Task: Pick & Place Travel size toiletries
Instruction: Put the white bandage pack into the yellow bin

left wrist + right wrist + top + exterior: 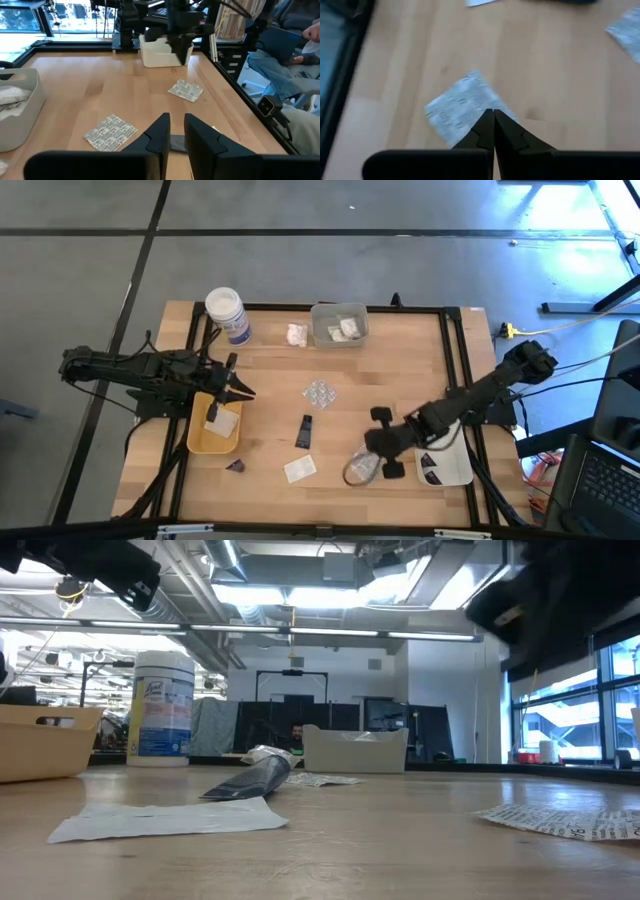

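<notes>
- Pale wood tabletop [400,380] carries scattered toiletries; nearest the front edge lie a flat white sachet [299,469], a small dark wedge [235,465], and a printed foil sachet below the right gripper [372,462].
- The right gripper's fingers are pressed together above that printed pack [462,107]; they do not pinch it.
- The white tray [445,468] sits just beside the right gripper.
- Mid-table lie a dark tube [304,431] and another printed sachet [319,392].
- The left gripper [238,388] hovers over the yellow tray [200,442], fingers nearly together; a white sachet [222,421] lies in the tray, apparently released.
- Farthest: a grey bin [339,325], a white packet [296,334], a wipes jar [226,313].
- Judgement: the step is picking the front pack; next calls for opening the gripper and lowering it to grip the pack, then carrying to the white tray.
</notes>
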Controlling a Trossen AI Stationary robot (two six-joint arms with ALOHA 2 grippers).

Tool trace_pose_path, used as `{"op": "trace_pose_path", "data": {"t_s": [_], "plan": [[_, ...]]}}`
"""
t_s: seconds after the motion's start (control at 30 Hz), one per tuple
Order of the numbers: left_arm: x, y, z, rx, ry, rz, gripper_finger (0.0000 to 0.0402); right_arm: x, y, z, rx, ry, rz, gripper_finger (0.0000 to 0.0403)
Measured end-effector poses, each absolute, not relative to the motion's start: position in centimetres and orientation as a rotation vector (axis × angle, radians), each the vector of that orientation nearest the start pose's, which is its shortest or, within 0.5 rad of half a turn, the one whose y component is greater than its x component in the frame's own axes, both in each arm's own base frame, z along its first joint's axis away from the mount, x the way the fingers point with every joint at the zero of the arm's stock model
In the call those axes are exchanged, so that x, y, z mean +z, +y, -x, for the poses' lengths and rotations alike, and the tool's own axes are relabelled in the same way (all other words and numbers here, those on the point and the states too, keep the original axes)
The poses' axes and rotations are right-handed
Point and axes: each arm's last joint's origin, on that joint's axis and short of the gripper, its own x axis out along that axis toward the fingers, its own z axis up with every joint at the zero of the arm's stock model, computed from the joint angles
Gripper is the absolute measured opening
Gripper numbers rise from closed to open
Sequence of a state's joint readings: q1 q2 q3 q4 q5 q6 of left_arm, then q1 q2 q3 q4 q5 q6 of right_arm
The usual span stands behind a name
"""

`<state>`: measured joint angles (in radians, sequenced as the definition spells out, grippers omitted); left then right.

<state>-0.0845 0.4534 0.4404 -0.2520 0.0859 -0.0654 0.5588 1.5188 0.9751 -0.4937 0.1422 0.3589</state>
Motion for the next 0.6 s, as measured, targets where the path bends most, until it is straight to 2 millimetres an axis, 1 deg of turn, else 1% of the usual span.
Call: {"op": "trace_pose_path", "data": {"t_s": [0.07, 0.13, 0.2, 0.27, 0.33, 0.4, 0.5, 0.6], "plan": [[25.1, -1.2, -12.1, -0.152, 0.27, 0.064, 0.0056, 20.8, 16.5, -24.5, 0.228, 1.019, 0.073, 0.0005], [25.1, -1.2, -12.1, -0.137, 0.269, 0.062, 0.0056, 20.9, 17.7, -23.7, 0.292, 1.002, 0.151, 0.0007], [25.1, -1.2, -12.1, -0.12, 0.269, 0.06, 0.0055, 20.6, 19.0, -23.1, 0.347, 0.971, 0.246, 0.0005], [25.1, -1.1, -12.1, -0.103, 0.269, 0.057, 0.0054, 20.2, 20.1, -22.7, 0.364, 0.943, 0.304, 0.0003], [25.1, -1.1, -12.1, -0.092, 0.267, 0.056, 0.0052, 19.8, 21.0, -22.9, 0.352, 0.933, 0.329, 0.0003], [25.1, -1.1, -12.2, -0.083, 0.26, 0.055, 0.0052, 18.9, 21.4, -23.3, 0.346, 0.966, 0.368, 0.0003], [25.2, -1.0, -12.2, -0.056, 0.249, 0.052, 0.0054, 17.7, 22.2, -24.5, 0.341, 1.028, 0.441, 0.0002], [25.3, -0.9, -12.2, -0.033, 0.245, 0.049, 0.0056, 17.3, 22.9, -25.7, 0.314, 1.112, 0.501, 0.0007]]}}
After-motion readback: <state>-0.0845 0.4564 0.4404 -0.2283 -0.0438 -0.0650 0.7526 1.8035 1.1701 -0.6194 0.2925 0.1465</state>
